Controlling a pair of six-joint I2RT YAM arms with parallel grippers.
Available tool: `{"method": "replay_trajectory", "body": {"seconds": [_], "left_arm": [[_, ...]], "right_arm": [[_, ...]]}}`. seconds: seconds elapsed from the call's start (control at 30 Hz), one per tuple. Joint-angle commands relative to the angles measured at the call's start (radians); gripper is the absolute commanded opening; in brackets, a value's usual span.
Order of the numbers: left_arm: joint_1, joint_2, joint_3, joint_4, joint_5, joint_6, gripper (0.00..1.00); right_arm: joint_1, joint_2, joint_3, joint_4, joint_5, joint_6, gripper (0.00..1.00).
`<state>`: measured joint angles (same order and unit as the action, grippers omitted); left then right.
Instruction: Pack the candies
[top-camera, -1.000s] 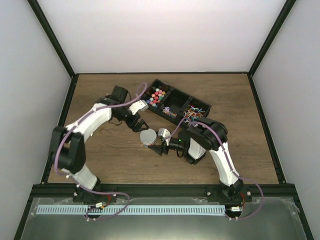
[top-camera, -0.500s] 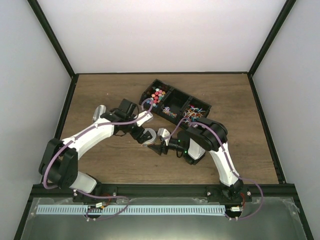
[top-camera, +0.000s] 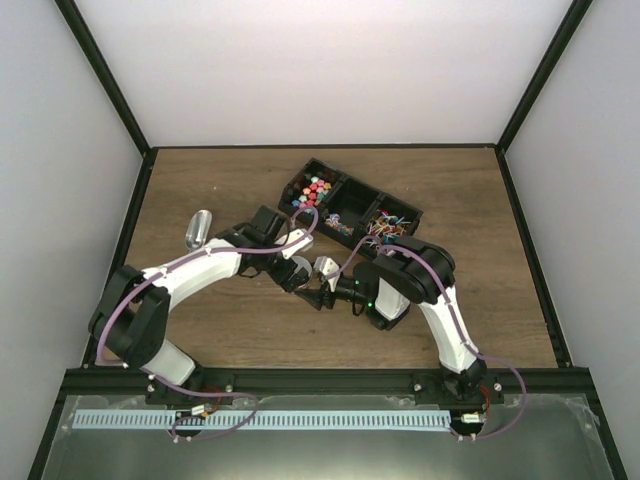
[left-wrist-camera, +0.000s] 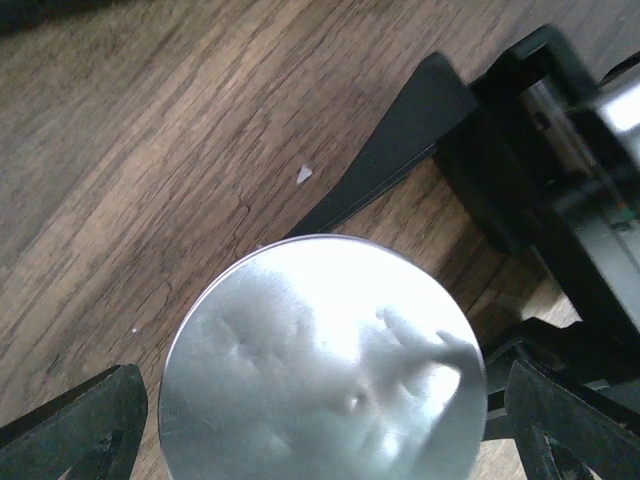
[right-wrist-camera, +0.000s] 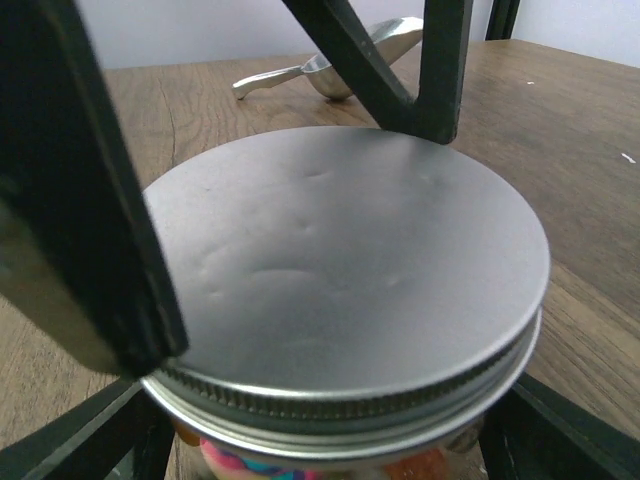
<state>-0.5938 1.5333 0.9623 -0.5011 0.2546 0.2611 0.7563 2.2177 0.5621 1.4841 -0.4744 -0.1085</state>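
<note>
A small clear jar (right-wrist-camera: 300, 462) with a silver screw lid (right-wrist-camera: 340, 270) stands on the table, and coloured candies (right-wrist-camera: 240, 464) show through its glass under the rim. My right gripper (right-wrist-camera: 330, 450) is shut on the jar, one finger on each side below the lid. My left gripper (left-wrist-camera: 320, 440) hangs open right over the lid (left-wrist-camera: 322, 360), its fingers (left-wrist-camera: 75, 430) straddling the lid's edge with small gaps. In the top view the left gripper (top-camera: 295, 272) hides the jar and the right gripper (top-camera: 314, 283) reaches in from the right. More candies (top-camera: 313, 190) fill the black tray.
The black three-compartment tray (top-camera: 352, 181) sits behind the grippers, with stick-like sweets (top-camera: 390, 218) in its right end. A metal scoop (top-camera: 199, 228) lies on the wood at the left; it also shows beyond the jar as the scoop (right-wrist-camera: 335, 70).
My left arm has swung forward from near the tray and brought its open gripper over the jar's lid, covering it in the top view. The scoop has come into sight. The right gripper has stayed put.
</note>
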Motion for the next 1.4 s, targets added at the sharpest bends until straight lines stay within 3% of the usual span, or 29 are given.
{"method": "replay_trajectory", "body": {"seconds": [0.0, 0.23, 0.43, 0.83, 0.97, 1.2, 1.37], "left_arm": [[-0.007, 0.036, 0.0, 0.007, -0.043, -0.005, 1.0], [-0.009, 0.047, 0.002, 0.011, -0.048, 0.014, 0.99], [-0.009, 0.07, 0.016, -0.005, -0.034, 0.07, 0.85], [0.056, 0.208, 0.172, -0.252, 0.09, 0.561, 0.74], [0.059, 0.235, 0.218, -0.273, 0.065, 0.687, 0.73], [0.059, 0.168, 0.197, -0.194, 0.031, 0.818, 0.86], [0.103, 0.145, 0.215, -0.184, 0.114, 0.6, 1.0]], "right_arm": [[0.011, -0.008, 0.016, -0.031, 0.03, -0.028, 0.77], [0.011, -0.006, 0.02, -0.032, 0.03, -0.027, 0.76], [0.012, -0.007, 0.018, -0.033, 0.017, -0.034, 0.76], [0.011, -0.007, -0.004, -0.001, -0.038, -0.053, 0.72], [0.011, -0.012, -0.017, 0.011, -0.056, -0.061, 0.7], [0.011, -0.013, -0.022, 0.015, -0.055, -0.054, 0.68], [0.012, -0.012, -0.014, 0.005, -0.034, -0.039, 0.68]]}}
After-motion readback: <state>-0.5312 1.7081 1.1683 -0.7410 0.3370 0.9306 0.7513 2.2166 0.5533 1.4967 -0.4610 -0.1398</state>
